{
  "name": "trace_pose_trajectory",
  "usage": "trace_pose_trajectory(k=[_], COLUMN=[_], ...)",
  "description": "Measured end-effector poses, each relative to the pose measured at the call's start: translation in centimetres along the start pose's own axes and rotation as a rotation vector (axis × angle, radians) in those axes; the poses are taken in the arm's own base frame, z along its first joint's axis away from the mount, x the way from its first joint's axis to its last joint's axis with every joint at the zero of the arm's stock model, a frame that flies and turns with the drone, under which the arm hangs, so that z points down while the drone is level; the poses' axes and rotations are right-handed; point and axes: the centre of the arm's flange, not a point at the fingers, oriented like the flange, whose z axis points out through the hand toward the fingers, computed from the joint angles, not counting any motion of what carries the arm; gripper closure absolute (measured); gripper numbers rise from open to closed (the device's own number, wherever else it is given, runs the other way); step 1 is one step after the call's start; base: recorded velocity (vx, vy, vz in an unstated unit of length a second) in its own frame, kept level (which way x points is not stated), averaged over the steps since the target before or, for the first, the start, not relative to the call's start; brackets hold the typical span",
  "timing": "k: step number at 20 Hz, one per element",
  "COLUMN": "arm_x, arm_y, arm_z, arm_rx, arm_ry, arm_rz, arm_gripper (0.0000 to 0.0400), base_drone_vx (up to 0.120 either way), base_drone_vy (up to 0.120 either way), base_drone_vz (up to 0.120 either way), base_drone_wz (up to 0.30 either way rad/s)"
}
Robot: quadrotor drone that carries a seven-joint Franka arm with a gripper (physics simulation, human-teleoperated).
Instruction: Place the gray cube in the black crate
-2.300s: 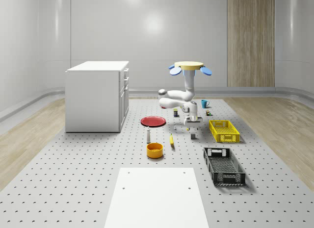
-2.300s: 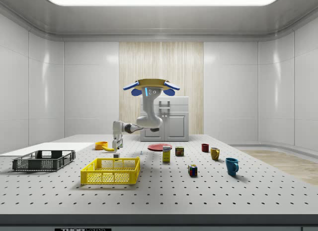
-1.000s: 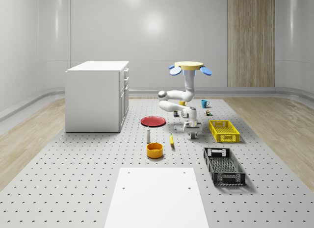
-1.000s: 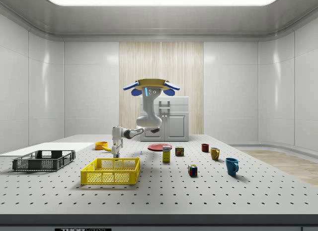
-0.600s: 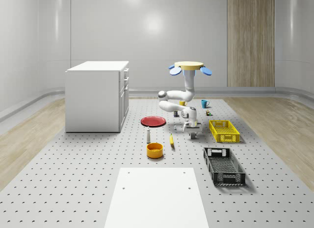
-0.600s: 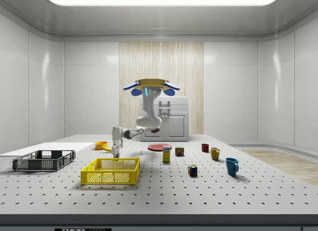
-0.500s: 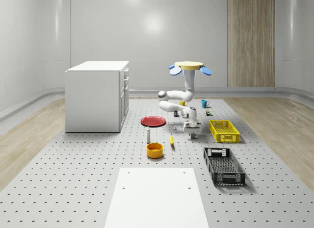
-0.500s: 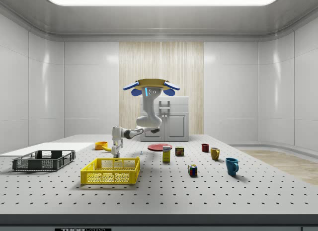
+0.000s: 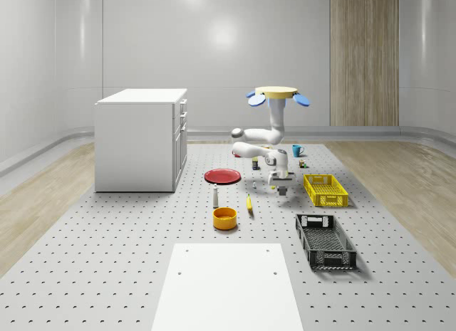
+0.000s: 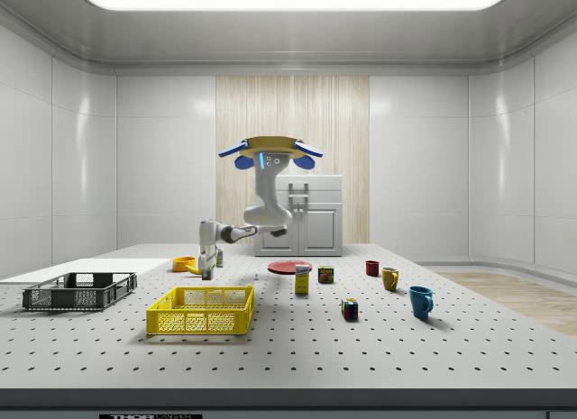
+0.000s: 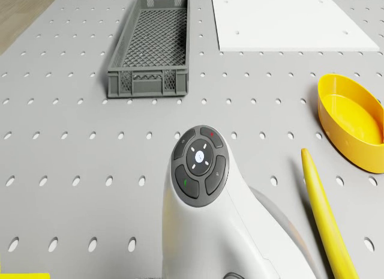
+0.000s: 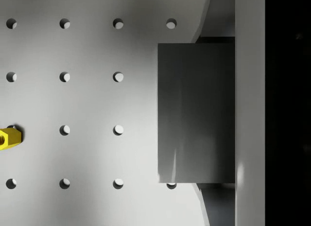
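Note:
The gray cube [image 12: 197, 112] sits between the fingers of my gripper [image 12: 199, 114], which is shut on it. In the whole-scene view the gripper [image 9: 284, 188] holds the cube [image 9: 285, 192] a little above the table, between the banana and the yellow crate. The black crate [image 9: 325, 259] lies nearer the camera, to the whole-scene view's right of the gripper. In the side view the gripper [image 10: 208, 272] hangs to the right of the black crate [image 10: 79, 298]. The drone [image 9: 278, 94] hovers over the table behind the gripper. The black crate [image 11: 150, 81] lies ahead in the drone view.
A yellow crate [image 9: 325, 197] stands just to the right of the gripper in the whole-scene view. A banana [image 9: 249, 203], an orange bowl [image 9: 224, 218] and a red plate [image 9: 223, 176] lie to its left. A white cabinet [image 9: 142, 139] and a white panel [image 9: 228, 285] are farther off.
The gripper went down onto the gray cube, shut on it and has now lifted it off the table. The drone has shifted slightly to the whole-scene view's right.

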Motion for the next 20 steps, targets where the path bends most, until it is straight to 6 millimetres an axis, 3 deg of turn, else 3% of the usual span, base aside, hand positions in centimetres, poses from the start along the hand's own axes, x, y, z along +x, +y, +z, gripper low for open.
trace_pose_trajectory(k=[9, 14, 20], arm_x=[0.0, 0.0, 0.0], arm_y=[0.0, 0.0, 0.0], arm_z=[-0.77, -0.85, -0.88], arm_rx=[0.0, 0.0, 0.0], arm_ry=[0.0, 0.0, 0.0], arm_rz=[0.0, 0.0, 0.0], arm_gripper=[0.015, 0.015, 0.015], base_drone_vx=[0.12, 0.12, 0.12], base_drone_vy=[0.12, 0.032, 0.12], base_drone_vz=[0.116, 0.0, 0.0], base_drone_wz=[0.0, 0.0, 0.0])
